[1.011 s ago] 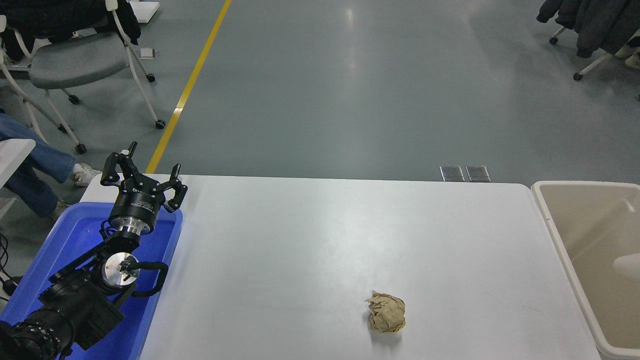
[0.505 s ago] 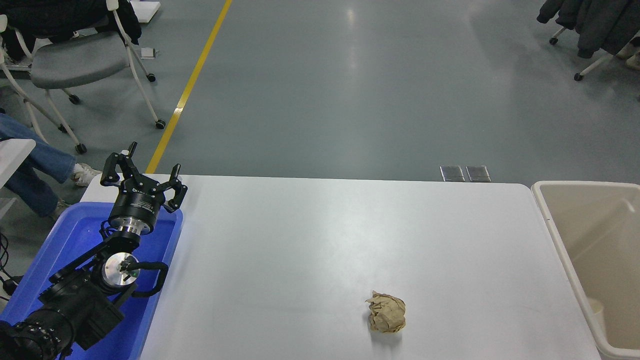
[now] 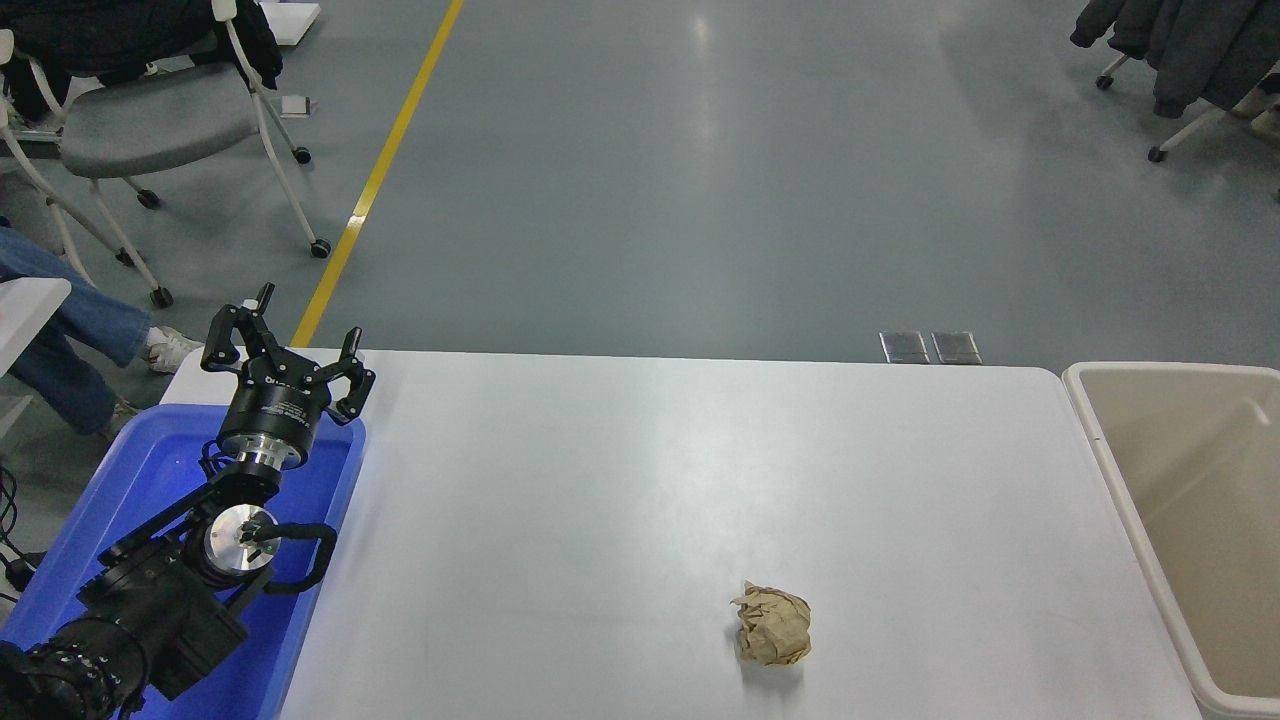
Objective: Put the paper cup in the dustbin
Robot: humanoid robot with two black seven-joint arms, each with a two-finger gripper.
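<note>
We see only 1 arm — the left gripper (image 3: 283, 345) sits parked at the lower left with its black fingers spread apart and nothing between them, poised above the far end of a bright blue tray (image 3: 120, 500). Its arm runs back from there to the bottom left corner, over that same tray. The right arm does not show.

Out on the white table (image 3: 620, 480), 1 crumpled brown paper ball (image 3: 772, 625) lies toward the near right, well apart from the gripper. Past the table's right edge stands the beige dustbin (image 3: 1110, 470), its rim just beside the tabletop; what we can see of its inside is plain smooth wall. We cannot find the paper cup anywhere — not on the table, not in the visible part of the bin.
</note>
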